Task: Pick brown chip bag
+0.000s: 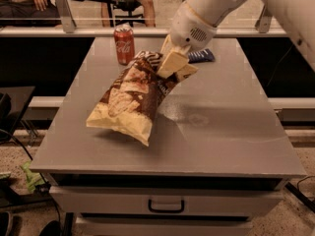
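Grey table (236, 146) under everything, and I've got the brown chip bag (130, 100) hanging slantwise just right of the soda can (124, 44), its low end barely off the top, judging by the shadow. The gripper (176, 69), further right of the can, pinches only the middle of the bag's top end, so I worry the slick film slides out under its own weight. A swing could also clip the can, or the blue wrapper (202, 56) well right of it
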{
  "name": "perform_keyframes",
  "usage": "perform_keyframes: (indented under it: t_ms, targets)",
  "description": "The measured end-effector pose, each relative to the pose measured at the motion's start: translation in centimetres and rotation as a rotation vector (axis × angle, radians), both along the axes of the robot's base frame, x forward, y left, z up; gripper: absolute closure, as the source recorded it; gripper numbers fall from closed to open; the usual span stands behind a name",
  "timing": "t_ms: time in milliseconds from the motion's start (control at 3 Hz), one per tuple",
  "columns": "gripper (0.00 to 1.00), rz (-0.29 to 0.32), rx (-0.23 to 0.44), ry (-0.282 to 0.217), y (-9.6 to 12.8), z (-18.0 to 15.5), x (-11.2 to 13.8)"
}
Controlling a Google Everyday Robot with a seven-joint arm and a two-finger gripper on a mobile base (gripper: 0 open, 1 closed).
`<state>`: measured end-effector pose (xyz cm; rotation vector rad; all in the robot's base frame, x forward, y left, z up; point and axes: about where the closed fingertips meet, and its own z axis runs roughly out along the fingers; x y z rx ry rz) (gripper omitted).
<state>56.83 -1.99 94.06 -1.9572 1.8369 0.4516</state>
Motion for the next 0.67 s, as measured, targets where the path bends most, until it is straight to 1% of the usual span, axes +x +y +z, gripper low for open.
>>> perform_keyframes:
  t_ms: [333, 667]
  targets:
    - [1.0, 0.032, 0.084, -0.017, -0.5, 3.4, -0.9]
    - [1.0, 0.066, 0.155, -0.026, -0.1, 6.2, -1.4]
